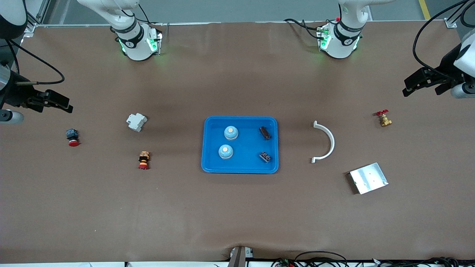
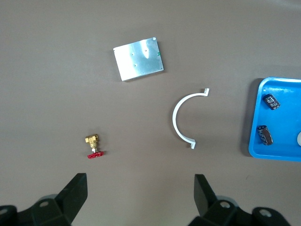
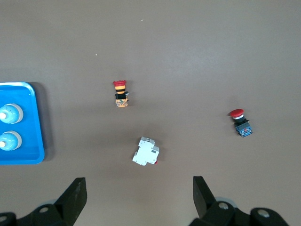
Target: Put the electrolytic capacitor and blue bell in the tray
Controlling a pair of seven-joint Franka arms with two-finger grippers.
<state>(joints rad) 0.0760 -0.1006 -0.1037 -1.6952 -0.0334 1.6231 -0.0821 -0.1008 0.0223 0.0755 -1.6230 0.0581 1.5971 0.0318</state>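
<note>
We found the tray [image 1: 240, 118] in the middle of the frame with four pieces inside it. Two blue bells [image 1: 231, 132] [image 1: 225, 151] sat on the side toward the right arm's end, and two electrolytic capacitors [image 1: 265, 132] [image 1: 265, 156] on the side toward the left arm's end. We judged the placing to be done.

The left gripper [image 1: 421, 87] hung over bare table near the brass valve [image 1: 384, 118], its fingers wide apart and holding nothing. The right gripper [image 1: 61, 102] hung over the table above the red push button [image 1: 72, 137], fingers likewise apart and empty.

The main risk we saw was a needless further reach. A descending arm could bump the light plastic tray and slide it on the smooth brown mat. The capacitors were small dark cylinders lying on their sides on glossy plastic, close to the raised rim, so a jolt might roll them. The domed bells, pale blue with cream buttons on top, looked steadier on their flat bases.

A gripper could also mistake a stray part for a target:
- the white curved bracket [image 1: 326, 141]
- the flat silver metal plate [image 1: 368, 178]
- the boxy white circuit breaker [image 1: 136, 121]
- the striped orange button [image 1: 143, 160]
</note>
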